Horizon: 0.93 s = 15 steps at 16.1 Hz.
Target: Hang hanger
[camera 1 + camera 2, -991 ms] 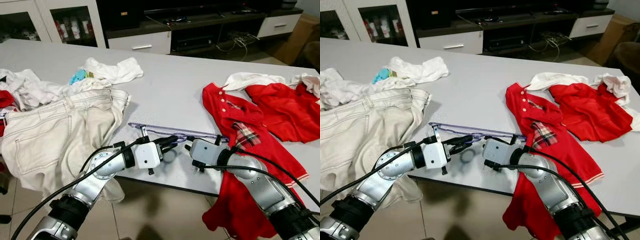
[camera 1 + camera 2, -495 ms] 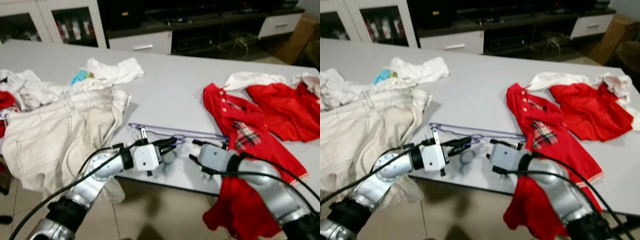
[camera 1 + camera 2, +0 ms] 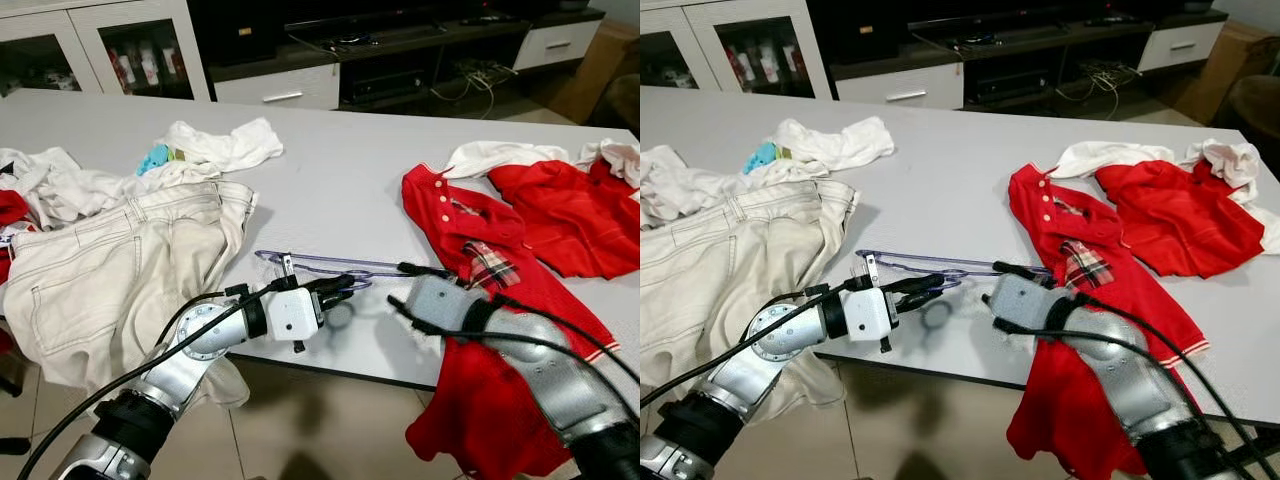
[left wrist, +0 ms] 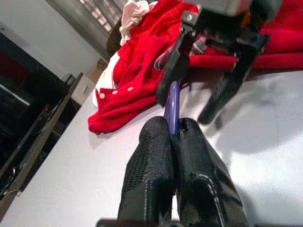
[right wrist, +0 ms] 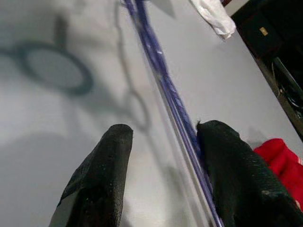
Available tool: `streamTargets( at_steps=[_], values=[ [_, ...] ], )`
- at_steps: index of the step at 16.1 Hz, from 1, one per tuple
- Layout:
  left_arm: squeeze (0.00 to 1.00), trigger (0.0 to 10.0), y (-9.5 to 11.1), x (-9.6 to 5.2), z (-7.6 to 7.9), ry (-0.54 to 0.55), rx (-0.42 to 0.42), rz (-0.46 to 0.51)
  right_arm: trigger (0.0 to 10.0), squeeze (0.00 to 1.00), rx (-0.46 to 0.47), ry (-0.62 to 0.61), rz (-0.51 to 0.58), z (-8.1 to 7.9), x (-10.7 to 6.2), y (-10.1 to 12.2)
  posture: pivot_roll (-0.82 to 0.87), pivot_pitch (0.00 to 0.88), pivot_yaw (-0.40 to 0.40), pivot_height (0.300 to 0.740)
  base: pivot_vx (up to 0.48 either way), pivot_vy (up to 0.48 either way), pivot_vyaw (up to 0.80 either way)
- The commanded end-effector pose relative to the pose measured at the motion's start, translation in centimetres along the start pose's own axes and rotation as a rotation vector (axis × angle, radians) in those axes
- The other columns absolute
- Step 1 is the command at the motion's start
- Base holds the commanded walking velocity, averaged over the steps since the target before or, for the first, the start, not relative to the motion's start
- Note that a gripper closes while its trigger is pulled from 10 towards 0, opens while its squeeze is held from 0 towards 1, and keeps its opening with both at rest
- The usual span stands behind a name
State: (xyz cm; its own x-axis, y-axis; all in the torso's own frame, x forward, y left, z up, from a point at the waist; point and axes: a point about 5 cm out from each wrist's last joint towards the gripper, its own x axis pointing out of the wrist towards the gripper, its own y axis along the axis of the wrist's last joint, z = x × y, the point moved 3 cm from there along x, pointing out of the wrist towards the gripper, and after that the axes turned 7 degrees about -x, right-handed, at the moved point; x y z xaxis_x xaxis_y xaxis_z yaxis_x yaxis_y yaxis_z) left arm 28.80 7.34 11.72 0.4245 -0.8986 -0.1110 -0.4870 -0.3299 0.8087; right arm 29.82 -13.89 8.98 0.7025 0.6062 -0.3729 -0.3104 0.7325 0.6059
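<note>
Above the grey surface (image 3: 340, 180) the purple hanger (image 3: 310, 262) is held crosswise, its hook end pinched by the left claw (image 3: 340, 287), while the right claw (image 5: 163, 156), fingers spread, straddles its bar.

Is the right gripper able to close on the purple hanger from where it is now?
Probably yes. The right gripper has its jaws open with the purple hanger running between them, and nothing blocks it; the left gripper holds the hanger's other part.
</note>
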Motion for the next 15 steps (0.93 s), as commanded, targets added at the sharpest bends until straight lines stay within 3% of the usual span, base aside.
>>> streamTargets(
  at_steps=[1, 6, 12, 13, 14, 15],
  values=[
    [0.00, 10.0, 0.5, 0.2, -0.1, -0.014, 0.024, 0.014, 10.0, 0.00, -0.037, -0.006, -0.001, 0.2, 0.8, 0.2, -0.08, 0.000, 0.050, 0.740, 0.000, 0.000, 0.00],
    [0.00, 10.0, 0.7, 0.3, 0.4, -0.015, 0.020, 0.023, 10.0, 0.00, -0.049, -0.020, -0.031, 0.1, 2.9, -0.2, -0.07, 0.000, 0.037, 0.740, 0.000, 0.000, 0.00],
    [0.00, 10.0, 0.7, 0.4, 0.6, -0.014, 0.022, 0.024, 10.0, 0.00, -0.045, -0.060, -0.088, 0.4, 3.8, -1.2, -0.07, 0.000, 0.033, 0.740, 0.000, 0.000, 0.00],
    [0.00, 10.0, 0.7, 0.5, 0.6, -0.015, 0.023, 0.025, 5.7, 0.00, -0.038, -0.064, -0.092, 0.5, 3.9, -1.4, -0.07, 0.000, 0.033, 0.740, 0.000, 0.000, 0.00],
    [0.00, 10.0, 0.7, 0.5, 0.6, -0.016, 0.023, 0.026, 0.7, 0.00, -0.035, -0.065, -0.093, 0.5, 4.0, -1.4, -0.07, 0.000, 0.033, 0.740, 0.000, 0.000, 0.00],
    [0.00, 10.0, 0.7, 0.5, 0.7, -0.019, 0.026, 0.027, 0.0, 0.00, -0.022, -0.070, -0.089, 0.6, 4.1, -1.3, -0.07, 0.000, 0.033, 0.740, 0.000, 0.000, 0.00]
  ],
)
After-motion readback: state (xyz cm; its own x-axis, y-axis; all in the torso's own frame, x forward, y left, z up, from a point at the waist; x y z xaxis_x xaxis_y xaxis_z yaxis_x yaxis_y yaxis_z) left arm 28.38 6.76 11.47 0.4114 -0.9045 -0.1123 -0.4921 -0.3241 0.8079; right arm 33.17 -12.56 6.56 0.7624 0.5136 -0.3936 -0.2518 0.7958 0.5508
